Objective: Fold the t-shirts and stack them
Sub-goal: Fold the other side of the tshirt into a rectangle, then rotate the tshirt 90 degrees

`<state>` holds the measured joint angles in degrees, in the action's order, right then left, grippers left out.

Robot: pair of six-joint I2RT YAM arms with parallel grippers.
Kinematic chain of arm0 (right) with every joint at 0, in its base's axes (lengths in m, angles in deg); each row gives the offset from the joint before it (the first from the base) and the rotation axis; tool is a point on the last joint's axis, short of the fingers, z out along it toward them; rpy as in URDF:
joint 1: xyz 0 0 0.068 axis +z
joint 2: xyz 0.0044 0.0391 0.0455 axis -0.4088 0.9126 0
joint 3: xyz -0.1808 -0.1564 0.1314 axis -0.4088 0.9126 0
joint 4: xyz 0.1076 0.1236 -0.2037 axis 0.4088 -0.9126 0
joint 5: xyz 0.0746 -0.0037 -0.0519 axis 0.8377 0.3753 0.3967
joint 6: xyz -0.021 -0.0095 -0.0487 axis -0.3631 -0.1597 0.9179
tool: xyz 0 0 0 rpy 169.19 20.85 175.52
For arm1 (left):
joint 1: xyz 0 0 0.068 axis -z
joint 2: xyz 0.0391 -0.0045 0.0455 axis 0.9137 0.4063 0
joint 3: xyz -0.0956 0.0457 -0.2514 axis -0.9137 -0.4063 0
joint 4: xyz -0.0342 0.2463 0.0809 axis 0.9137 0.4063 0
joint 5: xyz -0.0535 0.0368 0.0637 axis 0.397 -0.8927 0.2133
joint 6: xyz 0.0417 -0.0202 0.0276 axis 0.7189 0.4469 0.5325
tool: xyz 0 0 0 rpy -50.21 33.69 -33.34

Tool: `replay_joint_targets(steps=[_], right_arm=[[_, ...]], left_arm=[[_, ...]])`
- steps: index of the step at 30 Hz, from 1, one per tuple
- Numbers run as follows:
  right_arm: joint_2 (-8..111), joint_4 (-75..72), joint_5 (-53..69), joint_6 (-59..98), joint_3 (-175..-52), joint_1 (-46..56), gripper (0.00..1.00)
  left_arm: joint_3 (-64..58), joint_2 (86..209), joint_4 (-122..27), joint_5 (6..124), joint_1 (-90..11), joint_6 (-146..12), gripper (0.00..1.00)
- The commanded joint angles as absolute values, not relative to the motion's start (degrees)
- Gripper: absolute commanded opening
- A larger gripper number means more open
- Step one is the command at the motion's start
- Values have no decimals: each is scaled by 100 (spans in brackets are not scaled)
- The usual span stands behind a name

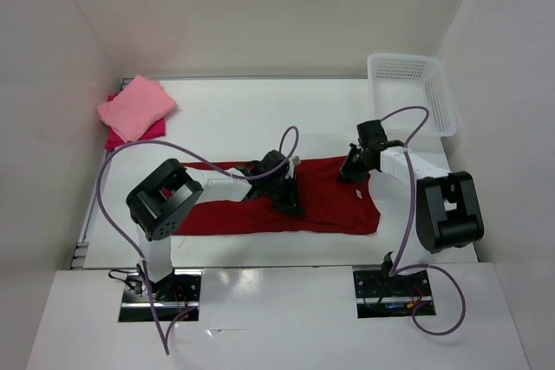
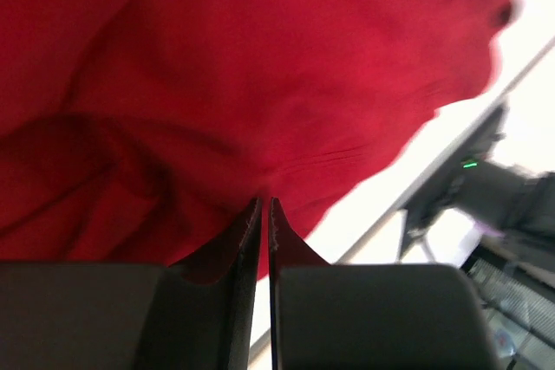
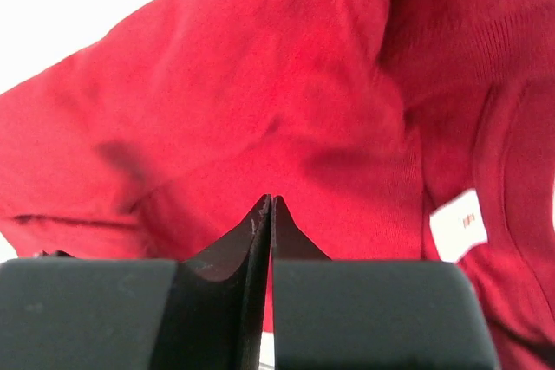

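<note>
White table [image 1: 225, 119], white walls [image 1: 260, 15]: three soft cloth shirts, one mesh basket.
The crimson shirt [image 1: 325, 201] lies spread and wrinkled at centre. The left gripper [image 2: 264, 201] is shut over its middle, the right gripper [image 3: 270, 199] over its upper right part. A folded pink shirt [image 1: 134, 106] tops the magenta shirt [image 1: 117, 138] at 10 o'clock. The rectangular plastic basket [image 1: 444, 101] stands at 2 o'clock.

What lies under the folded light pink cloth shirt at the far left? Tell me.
A bright magenta-red cloth shirt lies under the folded light pink cloth shirt; only its near edges show. The rest is covered.
</note>
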<state>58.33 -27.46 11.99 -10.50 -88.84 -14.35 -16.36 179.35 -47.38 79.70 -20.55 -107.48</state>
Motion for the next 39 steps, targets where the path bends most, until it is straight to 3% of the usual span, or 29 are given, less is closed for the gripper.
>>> replay_joint_targets(steps=[1,8,14,20,24,29,30,33,39], right_arm=[[6163,-2148,1070,-1130,-9076,-1420,5],[6858,-1946,860,-1130,-9753,-1420,6],[7376,-1884,350,-1350,-9799,-1420,1],[7017,-2129,218,-1333,-9726,-1420,0],[6674,-2454,270,-1209,-10201,-1061,15],[6376,-2640,541,-1226,-9923,-621,20],[6236,-2570,595,-1322,-9651,-481,12],[6103,-2499,657,-1577,-9167,-278,4],[6760,-2201,815,-1631,-9180,-225,4]], left_arm=[[-1810,18164,-4295,8001,-2032,-10476,13],[-2004,17830,-4329,7922,-2032,-10633,18],[-2056,17577,-4329,7913,-2032,-10634,18],[-2004,16989,-4329,7982,-2208,-10695,18],[-1592,16329,-3926,7738,-2629,-10406,22],[-1616,15547,-3337,7622,-3920,-9747,23],[-1782,15406,-3266,7779,-4374,-9633,23],[-2091,15168,-3204,7929,-4878,-9579,23],[-2487,14983,-3204,8000,-5196,-9474,25]])
